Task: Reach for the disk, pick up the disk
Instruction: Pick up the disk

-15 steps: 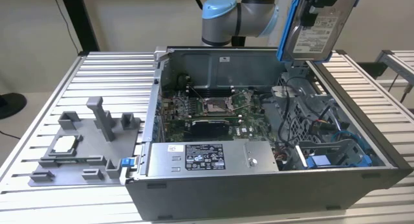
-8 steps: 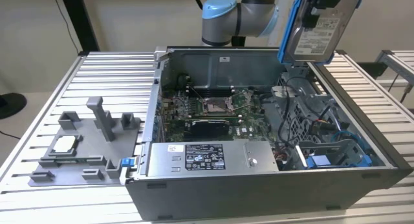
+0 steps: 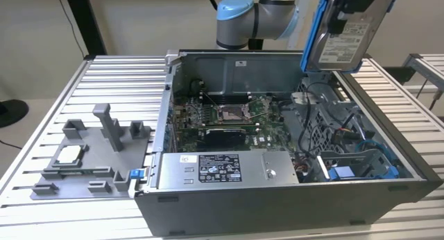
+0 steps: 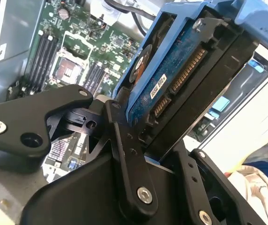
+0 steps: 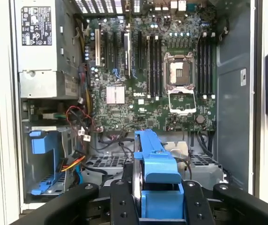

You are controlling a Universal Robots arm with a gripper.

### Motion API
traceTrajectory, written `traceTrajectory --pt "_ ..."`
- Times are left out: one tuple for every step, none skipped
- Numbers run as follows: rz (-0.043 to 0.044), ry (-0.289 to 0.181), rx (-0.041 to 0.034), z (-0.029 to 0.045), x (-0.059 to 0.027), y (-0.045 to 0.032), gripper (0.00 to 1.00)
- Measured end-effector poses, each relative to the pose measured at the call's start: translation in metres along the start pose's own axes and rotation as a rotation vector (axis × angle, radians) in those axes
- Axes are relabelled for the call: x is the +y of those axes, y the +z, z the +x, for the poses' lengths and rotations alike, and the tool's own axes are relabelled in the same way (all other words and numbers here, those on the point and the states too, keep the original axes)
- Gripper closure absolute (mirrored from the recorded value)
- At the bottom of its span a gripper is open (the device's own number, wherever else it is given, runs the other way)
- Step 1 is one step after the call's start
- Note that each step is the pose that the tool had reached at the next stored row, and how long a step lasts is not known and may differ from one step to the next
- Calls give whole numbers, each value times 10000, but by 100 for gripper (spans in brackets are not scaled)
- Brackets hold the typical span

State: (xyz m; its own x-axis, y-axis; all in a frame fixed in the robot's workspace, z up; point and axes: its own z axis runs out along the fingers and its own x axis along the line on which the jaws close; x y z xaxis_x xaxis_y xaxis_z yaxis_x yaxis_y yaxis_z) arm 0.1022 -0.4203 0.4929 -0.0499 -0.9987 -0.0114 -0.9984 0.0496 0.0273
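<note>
Gripper (image 4: 138, 136) clamped on disk (image 3: 344, 35); disk upright, long axis near-vertical, above case (image 3: 277, 203).

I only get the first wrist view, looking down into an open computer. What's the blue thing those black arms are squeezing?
Observer: In the exterior view it is the blue frame around the disk, a silver slab with a white label, held on edge above the computer case.
Operator: Is it really gripped?
Observer: Yes. In the second wrist view the gripper is shut on the disk from both sides, with its blue circuit-board side showing.
Operator: Anything beside the computer?
Observer: A grey holder with a small silver chip on it, on the exterior view's left.
</note>
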Motion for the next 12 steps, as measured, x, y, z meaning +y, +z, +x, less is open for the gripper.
traceTrajectory --pt "0 0 0 17 -1 0 100" --pt "0 0 0 34 -2 0 100" --pt "0 0 -1 49 -2 1 100" --pt "0 0 0 61 -3 0 100" --pt "0 0 0 75 -4 0 100" --pt "0 0 -1 88 -4 1 100" --pt "0 0 -1 101 -5 1 100" --pt "0 0 0 114 -6 0 100" --pt "0 0 0 127 -6 1 100" --pt "0 0 -1 141 -7 1 100" --pt "0 0 0 153 -7 0 100" --pt "0 0 0 168 -8 1 100"
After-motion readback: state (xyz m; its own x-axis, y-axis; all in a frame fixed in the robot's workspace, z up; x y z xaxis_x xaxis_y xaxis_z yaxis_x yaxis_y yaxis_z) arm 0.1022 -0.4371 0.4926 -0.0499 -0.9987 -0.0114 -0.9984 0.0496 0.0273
